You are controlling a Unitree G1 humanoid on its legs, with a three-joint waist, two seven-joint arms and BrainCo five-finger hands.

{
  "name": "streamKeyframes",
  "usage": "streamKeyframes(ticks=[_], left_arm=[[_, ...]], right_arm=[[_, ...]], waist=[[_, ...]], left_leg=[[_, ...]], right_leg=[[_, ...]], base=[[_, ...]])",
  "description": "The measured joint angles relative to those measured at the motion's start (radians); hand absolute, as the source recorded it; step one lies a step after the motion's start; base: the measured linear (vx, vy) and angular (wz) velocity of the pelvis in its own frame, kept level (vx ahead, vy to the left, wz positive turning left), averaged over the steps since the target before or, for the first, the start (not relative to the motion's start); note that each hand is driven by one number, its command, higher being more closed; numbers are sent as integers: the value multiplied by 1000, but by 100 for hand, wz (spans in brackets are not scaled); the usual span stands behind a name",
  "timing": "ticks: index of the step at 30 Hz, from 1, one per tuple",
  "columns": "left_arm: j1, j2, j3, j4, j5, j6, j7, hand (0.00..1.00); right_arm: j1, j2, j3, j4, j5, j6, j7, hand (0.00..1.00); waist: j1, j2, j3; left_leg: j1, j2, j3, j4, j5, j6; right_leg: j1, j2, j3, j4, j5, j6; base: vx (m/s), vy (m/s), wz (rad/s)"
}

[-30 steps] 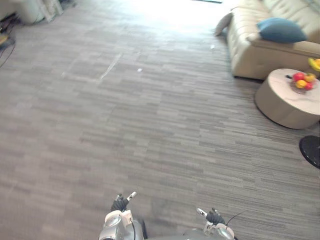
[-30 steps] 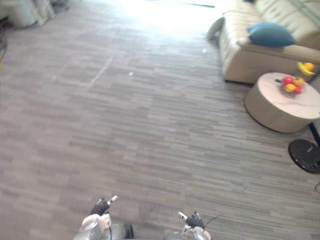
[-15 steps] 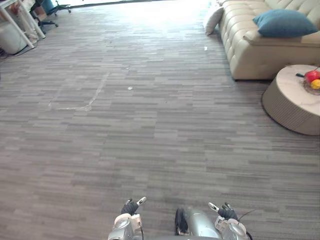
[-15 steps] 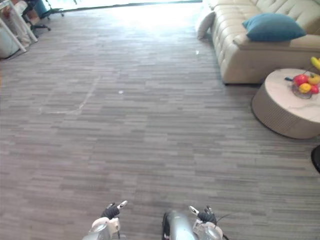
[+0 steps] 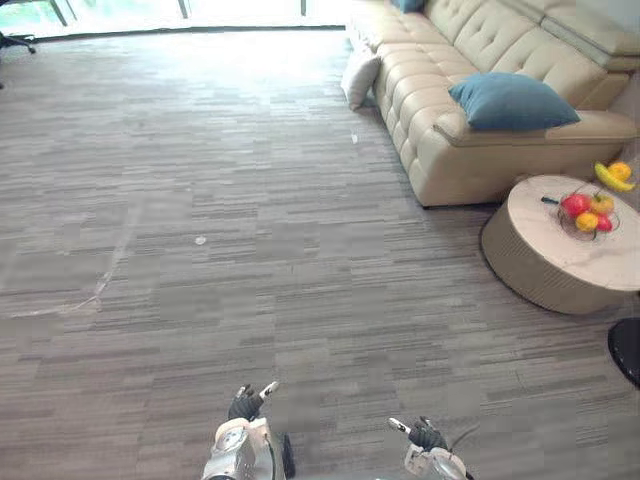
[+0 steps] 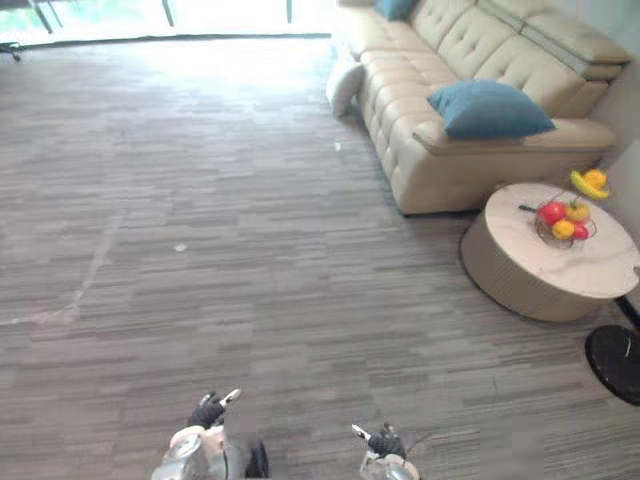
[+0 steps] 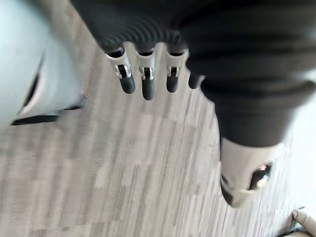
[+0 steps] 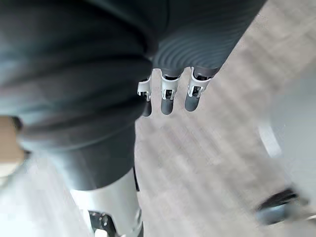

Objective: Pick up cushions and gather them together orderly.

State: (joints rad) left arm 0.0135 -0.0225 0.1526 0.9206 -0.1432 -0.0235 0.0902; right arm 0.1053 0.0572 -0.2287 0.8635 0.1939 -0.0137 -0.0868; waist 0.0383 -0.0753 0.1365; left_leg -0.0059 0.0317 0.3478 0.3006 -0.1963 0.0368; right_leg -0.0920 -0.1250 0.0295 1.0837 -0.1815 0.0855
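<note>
A blue cushion [image 5: 510,100] lies on the near end of the beige sofa [image 5: 440,150]. A cream cushion [image 5: 360,78] stands on the floor, leaning against the sofa's front further back. Part of another blue cushion [image 6: 392,8] shows on the sofa's far end. My left hand [image 5: 243,403] and right hand [image 5: 427,436] hang low at the bottom of the eye views, far from all the cushions. In the wrist views the left hand's fingers [image 7: 145,81] and the right hand's fingers [image 8: 168,96] are straight and hold nothing, with grey floor beyond them.
A round beige table [image 5: 560,250] stands in front of the sofa's near end, with a bowl of fruit [image 5: 588,212] and bananas [image 5: 615,175] on it. A black round base [image 5: 628,350] sits at the right edge. Striped grey carpet stretches to the left.
The whole picture has swung, so the camera moved: the sofa and table now sit further into view. Both hands stay low and hold nothing.
</note>
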Motion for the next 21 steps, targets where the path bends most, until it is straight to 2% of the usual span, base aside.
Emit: streamKeyframes(ticks=[2,3,5,6,7,8,9,10,11,12,13,14,15,16,17,18,19,21], left_arm=[[-1,-2,-19,7,-7,5,1,0],[-4,-7,-25,7,-7,6,0,0],[-8,-10,-21,20,-7,8,0,0],[-11,-16,-21,33,-7,9,0,0],[-19,-24,-22,35,-7,10,-1,0],[-26,-29,-22,35,-6,10,-2,0],[-34,-38,-22,38,-6,9,-2,0],[-37,-34,-24,51,-4,9,-12,0],[-37,-35,-18,51,-3,9,-12,0],[-32,-39,-14,51,1,9,-9,0],[-28,-39,-14,52,5,10,-10,0],[-29,-39,-12,51,5,10,-10,0],[-28,-39,0,45,5,10,-9,0],[-10,-36,30,24,3,10,-11,0],[-7,-36,34,19,3,10,-10,0],[1,-32,45,-10,2,7,-9,0],[5,-32,44,-29,1,6,-9,0],[7,-34,34,-45,-4,5,-9,0]], right_arm=[[5,-2,0,-27,0,-3,1,0],[3,-6,-2,-46,0,-7,5,0],[0,-11,-7,-49,0,-12,8,0],[-5,-20,-19,-49,0,-15,9,0],[-8,-23,-36,-45,0,-15,9,0],[-3,-24,-47,-40,0,-15,8,0],[5,-27,-67,-20,9,-14,8,0],[-12,-42,-79,-21,0,-9,7,0],[-18,-42,-78,-20,0,-8,7,0],[-23,-43,-82,-23,-3,-6,7,0],[-26,-57,-77,-21,-3,-2,9,0],[-27,-59,-76,-21,-3,-1,7,0],[-28,-61,-76,-22,-4,-1,6,0],[-38,-62,-67,-19,2,-1,2,0],[-43,-62,-60,-17,2,-1,1,0],[-45,-59,-33,-12,3,-1,-1,0],[-44,-57,-10,-2,3,1,-1,0],[-45,-55,10,1,4,4,-1,0]], waist=[[-8,10,6],[-12,24,7],[-29,23,11],[-42,28,15],[-51,30,16],[-54,30,16],[-57,36,22],[-58,59,29],[-55,62,31],[-60,73,34],[-62,98,38],[-63,105,40],[-63,116,47],[-52,127,63],[-47,127,68],[-34,109,78],[-27,99,75],[-26,95,70]], left_leg=[[84,-2,1,-48,-22,8],[157,6,-1,-99,-59,-13],[231,6,-6,-134,-81,-14],[290,7,-20,-168,-96,-8],[333,8,-46,-193,-116,-6],[349,9,-64,-203,-129,-8],[395,10,-112,-224,-151,-16],[416,30,-145,-202,-132,-36],[409,32,-158,-177,-116,-53],[395,38,-198,-99,-91,-84],[343,66,-228,67,-65,-131],[297,80,-248,185,-33,-182],[206,100,-286,381,73,-259],[54,154,-280,706,125,-270],[28,165,-265,763,117,-255],[-62,187,-217,831,74,-182],[-138,197,-158,798,41,-139],[-208,207,-95,705,14,-117]], right_leg=[[-84,4,-55,17,-45,-14],[-178,15,-121,-23,-82,-19],[-261,24,-166,-148,-103,-37],[-293,35,-187,-273,-94,-42],[-320,44,-183,-423,-50,-40],[-328,44,-176,-495,-18,-39],[-331,43,-160,-546,99,-72],[-325,49,-174,-472,28,-119],[-326,45,-174,-444,6,-130],[-315,37,-184,-392,-54,-153],[-271,47,-201,-387,-101,-163],[-245,55,-205,-400,-115,-167],[-190,70,-213,-435,-127,-172],[-68,110,-210,-529,-133,-181],[-33,116,-206,-552,-135,-186],[65,123,-193,-623,-140,-191],[144,120,-183,-696,-148,-190],[202,115,-178,-752,-148,-171]], base=[[485,111,-9],[519,78,-2],[553,30,16],[625,-44,48],[647,-74,61],[675,-141,87],[746,-174,64],[740,-186,47],[699,-225,21],[771,-294,26],[768,-295,27],[632,-217,17],[562,-149,-13],[542,-119,-25],[596,-96,-41],[473,-28,-33],[369,-17,-27],[441,29,-16]])
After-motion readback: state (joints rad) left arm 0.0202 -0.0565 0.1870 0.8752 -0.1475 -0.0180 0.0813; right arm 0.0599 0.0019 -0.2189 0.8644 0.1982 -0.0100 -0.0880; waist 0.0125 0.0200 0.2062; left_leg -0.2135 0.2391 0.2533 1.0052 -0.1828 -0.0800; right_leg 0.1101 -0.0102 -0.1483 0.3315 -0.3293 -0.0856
